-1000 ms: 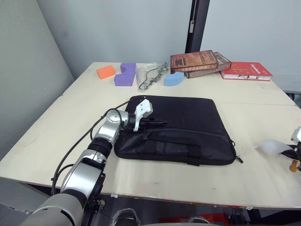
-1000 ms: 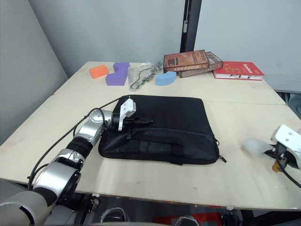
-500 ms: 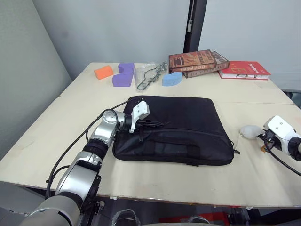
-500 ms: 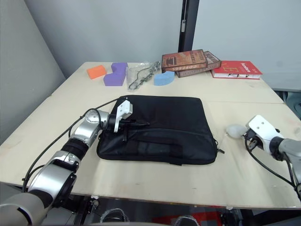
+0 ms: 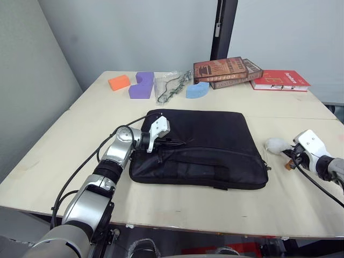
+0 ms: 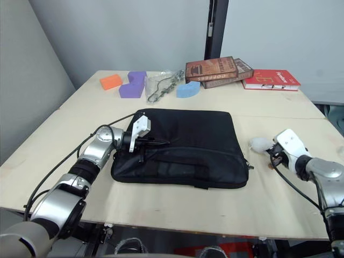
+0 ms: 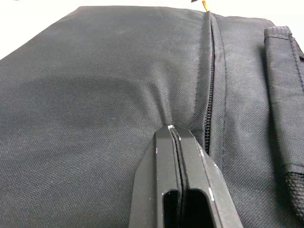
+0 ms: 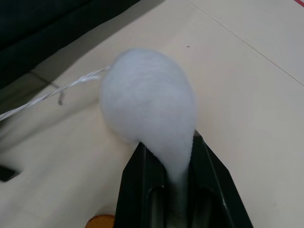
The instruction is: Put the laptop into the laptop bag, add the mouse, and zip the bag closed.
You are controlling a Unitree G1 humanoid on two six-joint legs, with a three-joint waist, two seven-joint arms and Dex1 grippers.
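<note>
Two grippers flank the bag (image 5: 201,148): our left gripper (image 7: 175,137), fingers pressed together, rests on the fabric beside the zipper (image 7: 209,80), while our right gripper (image 8: 166,156), nearer what seems the zip pull's end, pinches a white puff (image 8: 149,102).

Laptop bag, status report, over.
Left hand shut, tips pressed on the laptop bag beside its closed zipper. Right hand shut on a white fluffy lump, beside the bag.

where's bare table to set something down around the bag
Bare table along the near edge in front of the laptop bag, and between its left side and the table's left edge. Crowded at the back: orange block, purple block, books.
</note>
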